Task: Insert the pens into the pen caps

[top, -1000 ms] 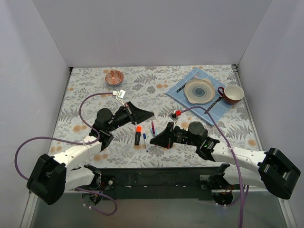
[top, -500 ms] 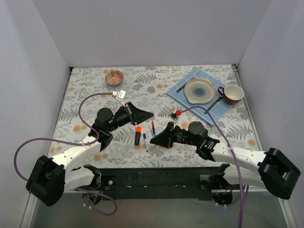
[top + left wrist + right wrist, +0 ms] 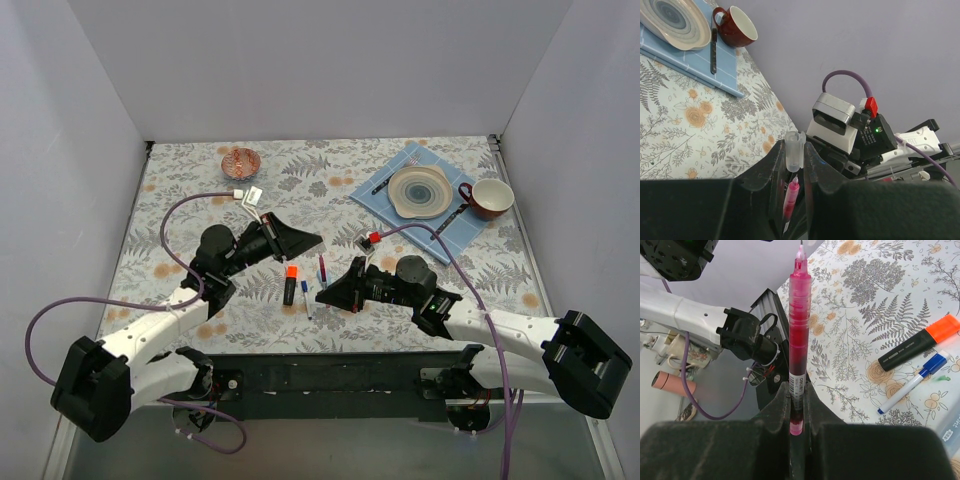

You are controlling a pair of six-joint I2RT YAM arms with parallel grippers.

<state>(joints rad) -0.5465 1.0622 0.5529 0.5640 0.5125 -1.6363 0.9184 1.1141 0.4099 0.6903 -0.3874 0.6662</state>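
My left gripper (image 3: 316,241) is shut on a small clear pen cap (image 3: 794,156), held upright between its fingertips in the left wrist view (image 3: 794,150). My right gripper (image 3: 322,293) is shut on the thin dark-red pen (image 3: 799,320), which also shows from above (image 3: 322,270). The pen points at the cap, and its tip (image 3: 792,191) sits just short of the cap's mouth. A black marker with an orange end (image 3: 290,283) and a thin white pen with a blue tip (image 3: 305,298) lie on the table between the grippers. Both also show in the right wrist view, the marker (image 3: 920,342) and the white pen (image 3: 912,382). The coloured caps are in view.
A pink bowl (image 3: 240,161) stands at the back left. A blue mat (image 3: 455,232) at the back right bears a plate (image 3: 420,190), dark cutlery (image 3: 713,50) and a red cup (image 3: 490,198). A light-blue marker (image 3: 951,427) lies at the right wrist view's edge.
My left gripper with the cap has shifted slightly left and its cable has moved. The right gripper with the red pen has stayed still.
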